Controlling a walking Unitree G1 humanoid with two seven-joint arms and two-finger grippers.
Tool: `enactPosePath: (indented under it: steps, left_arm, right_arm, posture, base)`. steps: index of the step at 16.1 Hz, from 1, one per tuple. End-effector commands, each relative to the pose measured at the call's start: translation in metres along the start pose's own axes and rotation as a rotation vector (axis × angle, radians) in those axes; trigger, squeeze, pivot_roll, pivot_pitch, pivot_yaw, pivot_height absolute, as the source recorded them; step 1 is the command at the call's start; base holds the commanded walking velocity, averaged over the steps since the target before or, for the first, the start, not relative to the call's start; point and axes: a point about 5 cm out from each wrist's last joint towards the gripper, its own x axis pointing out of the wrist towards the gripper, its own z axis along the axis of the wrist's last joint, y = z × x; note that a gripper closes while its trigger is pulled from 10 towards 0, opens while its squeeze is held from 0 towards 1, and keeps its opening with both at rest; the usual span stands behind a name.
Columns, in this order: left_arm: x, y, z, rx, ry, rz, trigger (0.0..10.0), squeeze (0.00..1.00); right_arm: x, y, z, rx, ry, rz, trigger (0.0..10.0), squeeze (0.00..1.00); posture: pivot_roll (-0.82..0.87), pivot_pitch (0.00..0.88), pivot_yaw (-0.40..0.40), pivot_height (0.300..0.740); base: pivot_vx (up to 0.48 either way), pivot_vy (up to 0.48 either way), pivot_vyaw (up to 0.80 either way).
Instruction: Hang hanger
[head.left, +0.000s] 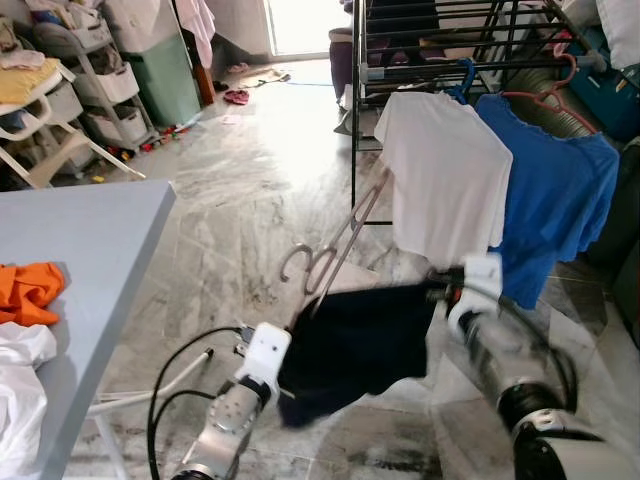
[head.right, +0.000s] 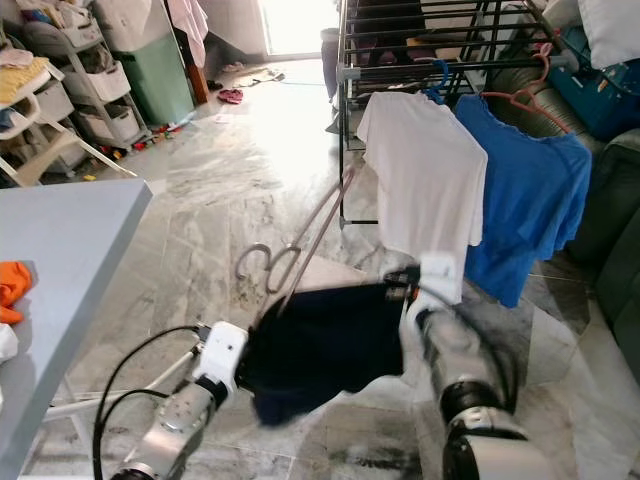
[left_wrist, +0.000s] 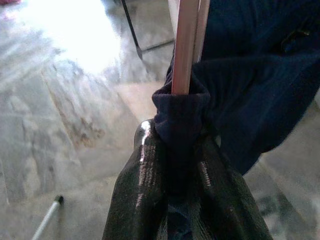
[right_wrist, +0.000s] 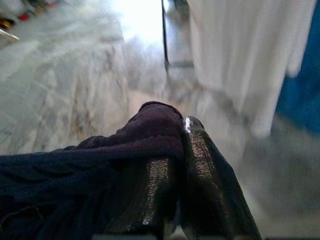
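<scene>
A dark navy garment (head.left: 355, 345) hangs stretched between my two grippers above the marble floor. My left gripper (left_wrist: 175, 150) is shut on one bunched end of it, together with the pale pink hanger (head.left: 335, 250), whose arms rise out of the cloth and whose plastic hook (head.left: 300, 268) points left. On the garment's other end my right gripper (right_wrist: 175, 145) is shut. Ahead to the right stands the black drying rack (head.left: 430, 30), carrying a white T-shirt (head.left: 440, 175) and a blue T-shirt (head.left: 555, 195) on hangers.
A grey table (head.left: 90, 260) stands at my left with an orange cloth (head.left: 28, 290) and white laundry (head.left: 20, 390) on it. Shelves with baskets (head.left: 90, 80) and a green bin (head.left: 165, 75) are at the far left. Black cables (head.left: 180, 385) loop by my left arm.
</scene>
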Motion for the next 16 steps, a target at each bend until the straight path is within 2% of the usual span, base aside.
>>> enactPosePath:
  steps: [1, 3, 5, 6, 9, 11, 12, 13, 14, 15, 16]
  left_arm:
    - [-0.003, 0.006, -0.012, 0.013, 0.069, 0.041, 0.0, 0.0]
    - [-0.004, -0.002, -0.026, 0.044, 0.148, 0.016, 0.0, 0.0]
    - [-0.007, -0.012, -0.039, 0.078, 0.215, -0.034, 0.0, 0.0]
    - [-0.011, -0.017, -0.049, 0.111, 0.267, -0.059, 0.0, 0.0]
    - [-0.027, -0.021, -0.077, 0.19, 0.403, -0.103, 0.0, 0.0]
    - [-0.034, -0.02, -0.085, 0.194, 0.444, -0.105, 0.0, 0.0]
    - [-0.04, -0.014, -0.092, 0.132, 0.483, -0.049, 0.0, 0.0]
    - [-0.042, -0.01, -0.094, 0.111, 0.494, -0.017, 0.0, 0.0]
    - [-0.045, -0.001, -0.097, 0.083, 0.512, 0.05, 0.3, 0.0]
    - [-0.046, 0.003, -0.099, 0.063, 0.521, 0.094, 0.5, 0.0]
    - [-0.048, 0.008, -0.1, 0.051, 0.533, 0.135, 1.4, 0.0]
  right_arm:
    - [-0.003, -0.002, -0.014, 0.078, 0.055, -0.055, 0.0, 0.0]
    - [-0.009, 0.004, -0.041, 0.106, 0.161, -0.083, 0.0, 0.0]
    - [-0.015, 0.014, -0.063, 0.077, 0.247, -0.065, 0.0, 0.0]
    - [-0.019, 0.023, -0.074, 0.02, 0.288, -0.031, 0.0, 0.0]
    - [-0.028, 0.047, -0.096, -0.051, 0.356, 0.064, 0.0, 0.0]
    - [-0.033, 0.053, -0.106, -0.066, 0.388, 0.083, 0.0, 0.0]
    - [-0.041, 0.058, -0.12, -0.085, 0.44, 0.087, 0.0, 0.0]
    - [-0.044, 0.059, -0.125, -0.101, 0.456, 0.084, 0.0, 0.0]
    - [-0.047, 0.057, -0.129, -0.171, 0.465, 0.069, 0.0, 0.0]
    - [-0.049, 0.054, -0.132, -0.197, 0.474, 0.045, 0.0, 0.0]
    - [-0.051, 0.05, -0.134, -0.202, 0.482, 0.019, 0.0, 0.0]
  posture:
    - [-0.1, 0.0, 0.044, 0.74]
    - [-0.07, 0.0, 0.031, 0.74]
    - [-0.05, 0.0, 0.025, 0.74]
    - [-0.04, 0.0, 0.019, 0.74]
    - [-0.04, 0.0, 0.02, 0.74]
    - [-0.04, 0.0, 0.019, 0.74]
    - [-0.04, 0.0, 0.016, 0.74]
    - [-0.03, 0.0, 0.013, 0.74]
    - [-0.03, 0.0, 0.013, 0.74]
    - [-0.03, 0.0, 0.013, 0.74]
    - [-0.03, 0.0, 0.015, 0.74]
  base:
    - [0.0, 0.0, 0.0]
    - [0.0, 0.0, 0.0]
    - [0.0, 0.0, 0.0]
    - [0.0, 0.0, 0.0]
    - [0.0, 0.0, 0.0]
    - [0.0, 0.0, 0.0]
    - [0.0, 0.0, 0.0]
    - [0.0, 0.0, 0.0]
    - [0.0, 0.0, 0.0]
    - [0.0, 0.0, 0.0]
    - [0.0, 0.0, 0.0]
